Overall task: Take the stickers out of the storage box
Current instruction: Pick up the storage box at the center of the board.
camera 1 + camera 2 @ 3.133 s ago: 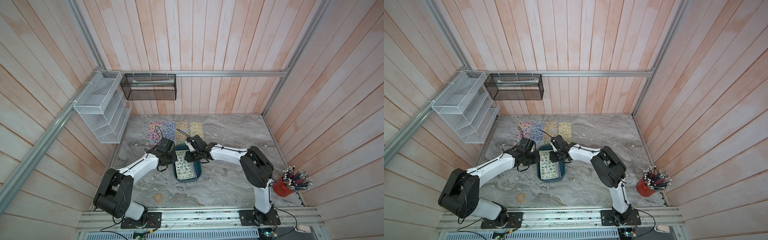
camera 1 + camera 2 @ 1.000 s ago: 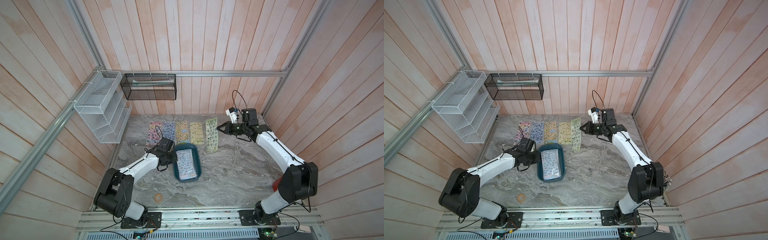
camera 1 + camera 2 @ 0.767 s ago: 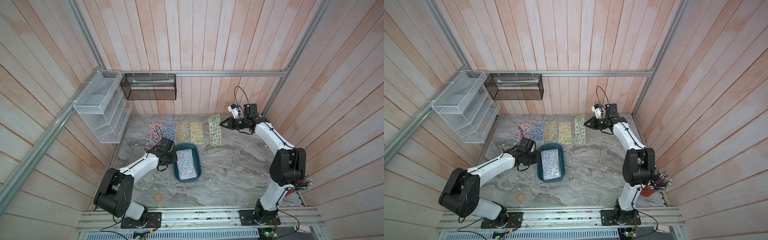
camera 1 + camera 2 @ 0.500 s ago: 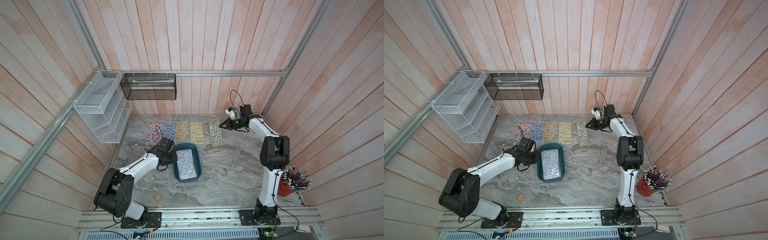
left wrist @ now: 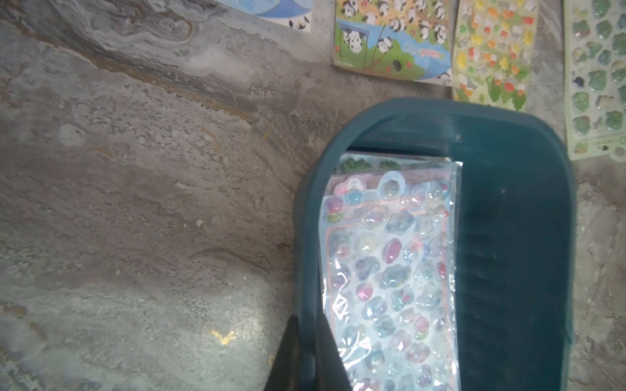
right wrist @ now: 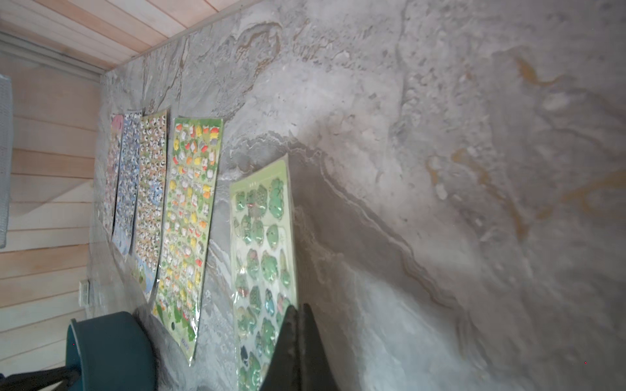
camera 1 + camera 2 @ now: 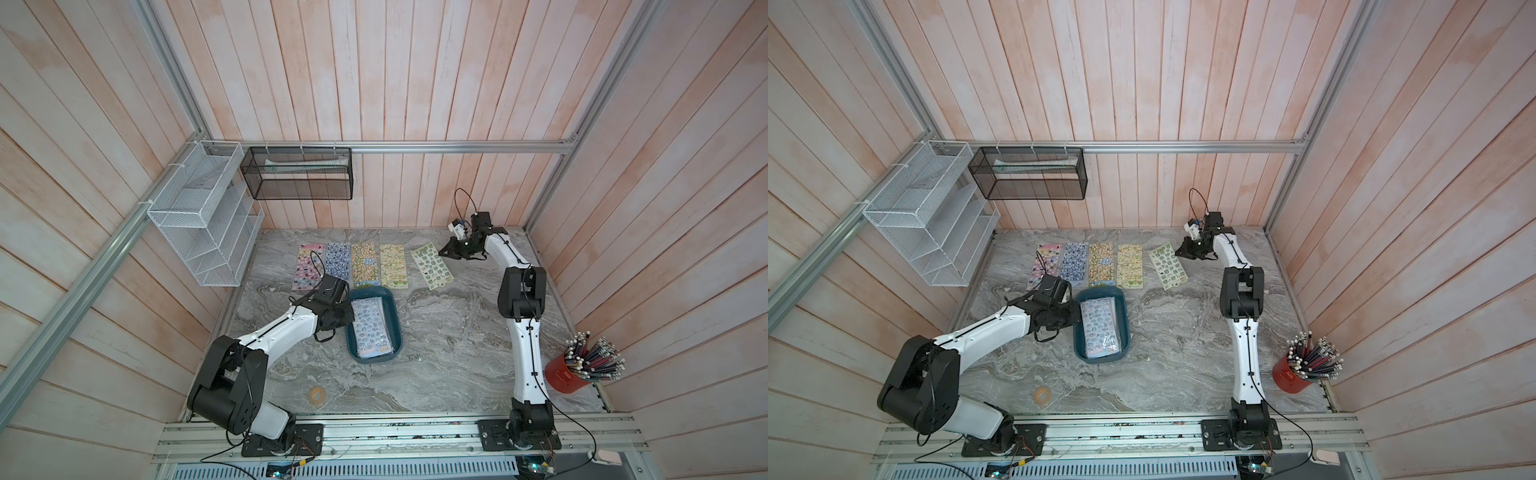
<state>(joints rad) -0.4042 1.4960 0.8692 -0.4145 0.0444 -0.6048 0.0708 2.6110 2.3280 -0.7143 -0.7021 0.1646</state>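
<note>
The dark teal storage box (image 7: 395, 320) (image 7: 1121, 322) sits mid-table with a stack of stickers (image 7: 370, 328) (image 5: 389, 270) inside, a blue sheet on top. My left gripper (image 7: 350, 319) (image 5: 306, 320) is shut on the box's left rim (image 5: 305, 237). Several sheets lie in a row behind the box (image 7: 365, 266). A green frog sheet (image 7: 431, 266) (image 6: 261, 254) lies slanted at the row's right end. My right gripper (image 7: 443, 252) (image 6: 298, 306) is shut on that sheet's right edge, low over the table.
A red cup of pencils (image 7: 567, 376) stands at the right edge. A tape ring (image 7: 317, 394) lies near the front. A white wire rack (image 7: 203, 224) and a black mesh basket (image 7: 297, 174) hang on the walls at back left.
The right arm has carried the green sheet from the box to the back right and lowered it to lie slanted on the table. The left arm has not moved.
</note>
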